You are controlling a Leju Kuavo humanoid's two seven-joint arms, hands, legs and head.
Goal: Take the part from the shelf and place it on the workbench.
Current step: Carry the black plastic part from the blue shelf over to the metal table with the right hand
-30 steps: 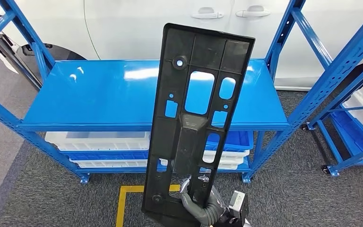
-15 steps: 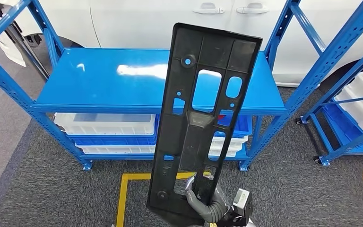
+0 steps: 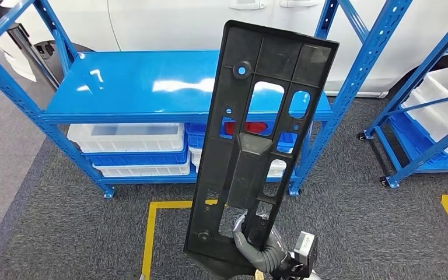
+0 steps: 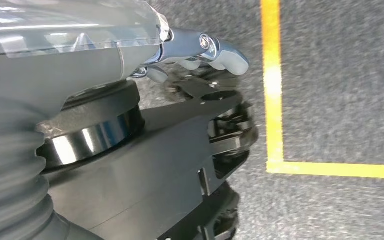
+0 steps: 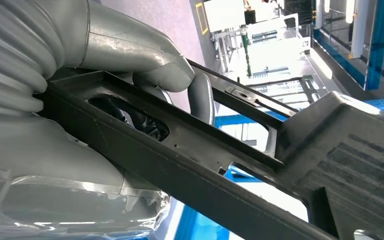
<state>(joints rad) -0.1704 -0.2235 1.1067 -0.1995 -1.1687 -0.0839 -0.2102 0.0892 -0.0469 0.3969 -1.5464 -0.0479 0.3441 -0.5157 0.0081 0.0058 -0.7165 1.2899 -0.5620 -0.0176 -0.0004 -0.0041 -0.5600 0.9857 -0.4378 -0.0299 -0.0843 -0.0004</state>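
Blue steel shelf rack [image 3: 151, 87] w/ glossy top deck stands on grey carpet; white and blue plastic bins [image 3: 129, 143] sit on the level under that deck. A white car body [image 3: 181, 23] is behind the rack, a yellow floor tape line [image 3: 151, 233] in front of it.

Task thing: long flat black plastic panel part [image 3: 256, 146], ribbed back, several rectangular and oval cut-outs, a raised block mid-length, round holes near both ends. It is held upright, tilted slightly right at its top, in front of the rack and clear of it, its top end overlapping the deck's right half.

Right robot hand [image 3: 251, 245] grips the part's lower end, grey thumb and fingers wrapped through a slot.

Vs 1 s ago: whole scene has shifted, so camera moved; rack sits further off and left, more carpet in front of it, and a red item [image 3: 254, 125] now shows through the part's cut-out. Grip unchanged.

Right wrist cam adds close detail: thumb [image 5: 145, 55] pressing over the part's rail [image 5: 190, 165], dark fingers below it. Left wrist cam: left robot hand [image 4: 200, 55] w/ fingers curled in, nothing in it, above carpet beside the tape.
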